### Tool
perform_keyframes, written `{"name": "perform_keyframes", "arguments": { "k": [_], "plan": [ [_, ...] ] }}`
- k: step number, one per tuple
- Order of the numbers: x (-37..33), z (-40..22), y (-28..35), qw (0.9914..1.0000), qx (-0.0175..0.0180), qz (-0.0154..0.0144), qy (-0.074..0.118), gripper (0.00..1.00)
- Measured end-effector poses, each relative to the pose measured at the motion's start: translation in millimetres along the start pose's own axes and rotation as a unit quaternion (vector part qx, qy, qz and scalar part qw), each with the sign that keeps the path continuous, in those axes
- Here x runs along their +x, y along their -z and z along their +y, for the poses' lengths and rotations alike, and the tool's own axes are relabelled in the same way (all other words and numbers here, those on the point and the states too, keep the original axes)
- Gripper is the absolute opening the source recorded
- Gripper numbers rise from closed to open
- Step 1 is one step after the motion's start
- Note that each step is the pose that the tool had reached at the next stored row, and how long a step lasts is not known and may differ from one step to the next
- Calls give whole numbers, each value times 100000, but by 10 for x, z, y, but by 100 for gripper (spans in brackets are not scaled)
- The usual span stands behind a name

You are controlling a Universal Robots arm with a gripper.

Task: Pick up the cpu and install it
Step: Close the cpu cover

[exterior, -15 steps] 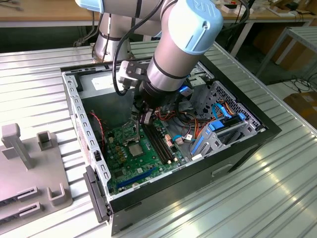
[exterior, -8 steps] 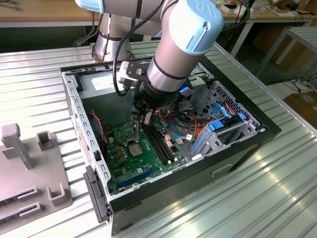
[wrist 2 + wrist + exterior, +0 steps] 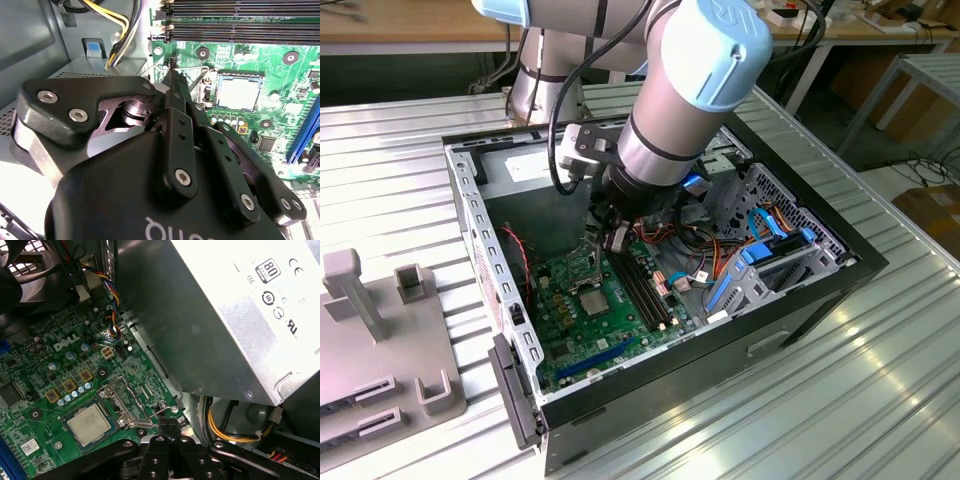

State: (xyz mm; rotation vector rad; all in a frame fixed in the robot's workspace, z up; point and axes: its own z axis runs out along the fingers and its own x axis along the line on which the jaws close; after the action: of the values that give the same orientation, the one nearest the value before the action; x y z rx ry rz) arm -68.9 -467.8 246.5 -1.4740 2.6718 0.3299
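Jaws of the gripper (image 3: 170,427) were pressed together at their tips with nothing between them, hovering just beside the raised metal load plate (image 3: 122,402) and its thin wire lever (image 3: 167,410) at the edge of the socket. In the second wrist view the same closed tips (image 3: 172,75) pointed at the board close to the socket's corner. The cpu (image 3: 88,424) already lay flat in its socket on the green motherboard (image 3: 45,390), silvery top up, and it looked squarely seated; in the second wrist view it showed as a pale square (image 3: 238,93) inside the frame. So the picking and placing appeared done, while the retention plate stood open over the board and the lever was not latched, which I judged to be the part of the install left unfinished. In the exterior view the arm (image 3: 690,90) reached down into the open computer case (image 3: 800,300), the gripper low over the board near the socket (image 3: 592,298). Surroundings were tight: the grey power supply (image 3: 225,315) loomed close beside the socket, yellow and black cables (image 3: 235,432) ran beneath it, and the long memory slots (image 3: 240,22) lay on the socket's other side. Blue drive brackets (image 3: 760,265) stood farther off, well apart from the work.
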Motion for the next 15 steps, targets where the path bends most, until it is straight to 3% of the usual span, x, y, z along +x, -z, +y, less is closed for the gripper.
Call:
{"name": "perform_keyframes", "arguments": {
  "k": [15],
  "plan": [
    [176,-109,47,100000,-16,-25,-1,11]
  ]
}}
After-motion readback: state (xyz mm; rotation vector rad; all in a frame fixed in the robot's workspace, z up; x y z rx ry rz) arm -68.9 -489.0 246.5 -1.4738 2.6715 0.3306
